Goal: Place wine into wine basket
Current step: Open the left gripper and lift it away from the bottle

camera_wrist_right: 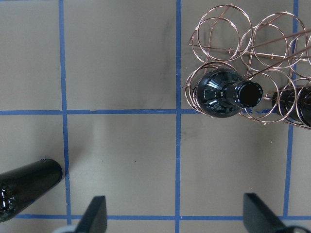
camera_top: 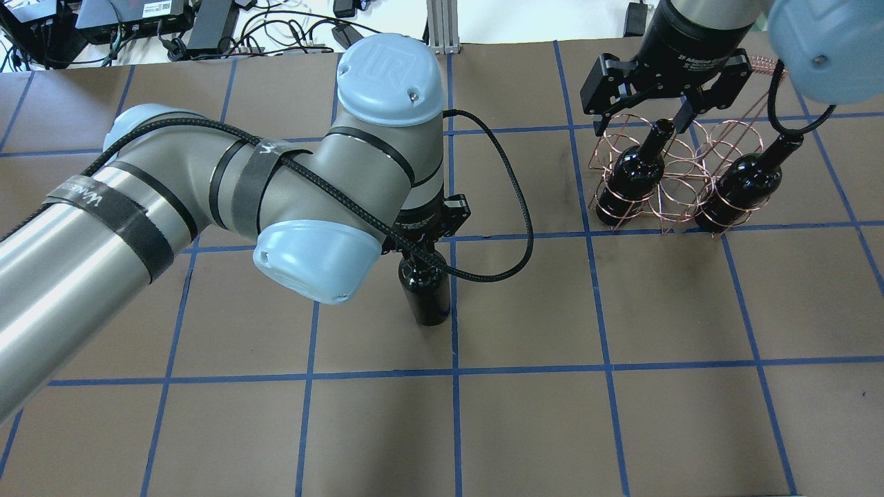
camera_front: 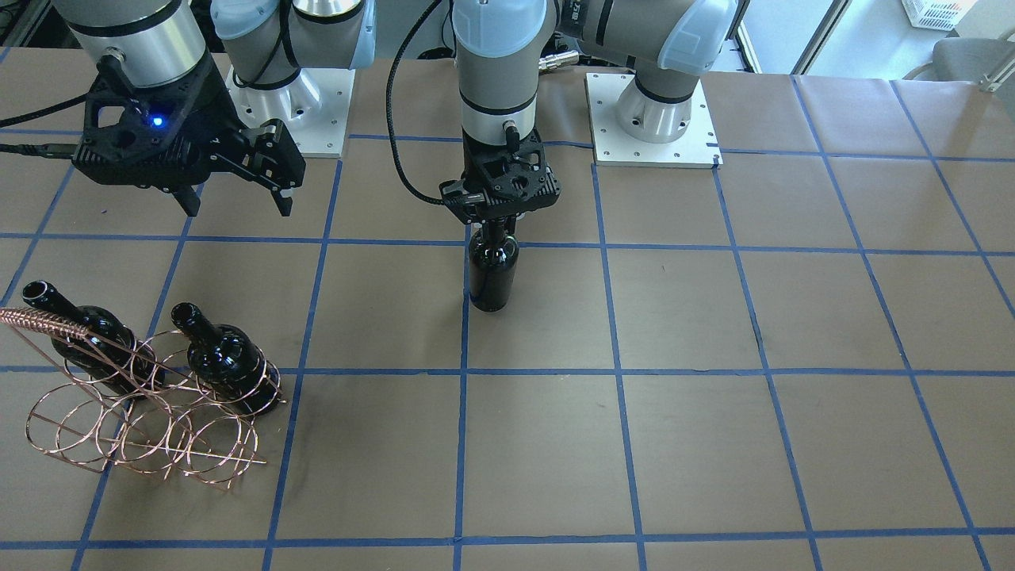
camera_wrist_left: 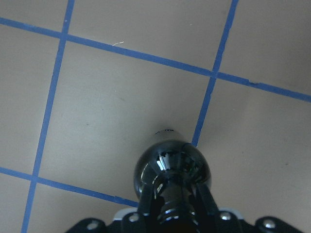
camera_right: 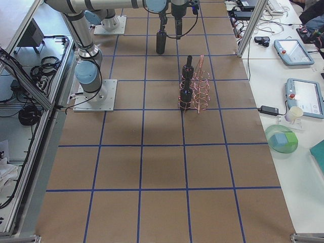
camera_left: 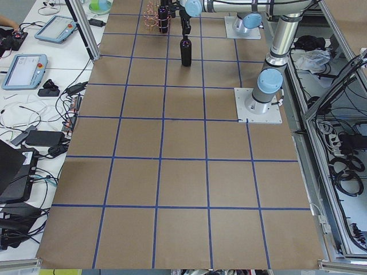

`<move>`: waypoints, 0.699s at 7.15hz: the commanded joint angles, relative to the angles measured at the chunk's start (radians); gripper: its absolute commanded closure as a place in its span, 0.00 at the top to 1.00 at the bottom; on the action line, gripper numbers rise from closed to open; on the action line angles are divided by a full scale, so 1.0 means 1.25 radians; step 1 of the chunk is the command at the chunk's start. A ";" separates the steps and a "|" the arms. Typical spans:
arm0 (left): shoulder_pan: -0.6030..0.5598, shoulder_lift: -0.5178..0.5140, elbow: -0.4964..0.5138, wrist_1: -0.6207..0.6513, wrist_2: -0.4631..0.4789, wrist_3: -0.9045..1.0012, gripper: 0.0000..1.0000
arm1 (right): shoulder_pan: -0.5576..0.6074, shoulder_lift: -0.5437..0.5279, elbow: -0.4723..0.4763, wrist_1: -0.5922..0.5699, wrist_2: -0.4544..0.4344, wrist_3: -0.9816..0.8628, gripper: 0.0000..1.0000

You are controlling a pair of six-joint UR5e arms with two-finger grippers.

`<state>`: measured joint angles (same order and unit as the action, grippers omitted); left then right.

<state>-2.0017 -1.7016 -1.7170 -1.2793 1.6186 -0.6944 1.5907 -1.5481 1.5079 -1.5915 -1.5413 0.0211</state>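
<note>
A brown paper-covered table point(camera_front: 714, 444), gridded with blue tape point(camera_front: 618, 317), spreads beneath two robot arms. The left arm point(camera_top: 173, 200) reaches down to the table's middle; the right arm point(camera_front: 135, 40) hangs over the robot's right end. There sits the wine basket point(camera_front: 119, 420), a copper wire rack of rings, with two dark bottles point(camera_front: 87, 333) point(camera_front: 226, 361) lodged in rings with an empty one between them, necks angled upward. The wine point(camera_front: 492, 274), a third black bottle, stands upright beside a tape line at mid-table, well apart from the basket. The left gripper point(camera_front: 493, 228) pinches its neck from above, one finger on each side. The right gripper point(camera_front: 238, 208) hovers above the basket, fingers spread wide, holding nothing.
</note>
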 commanded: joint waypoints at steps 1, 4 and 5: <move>0.000 0.000 0.000 0.000 -0.006 -0.003 0.00 | -0.001 0.001 0.000 -0.002 -0.010 0.011 1.00; 0.000 -0.001 -0.001 -0.001 0.000 -0.003 0.20 | 0.000 -0.027 -0.001 -0.003 -0.005 -0.004 1.00; 0.000 -0.003 -0.001 -0.001 -0.004 -0.005 0.53 | 0.000 -0.029 -0.001 -0.003 -0.004 -0.019 1.00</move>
<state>-2.0019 -1.7031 -1.7174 -1.2802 1.6141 -0.6991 1.5907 -1.5730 1.5064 -1.5946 -1.5481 0.0170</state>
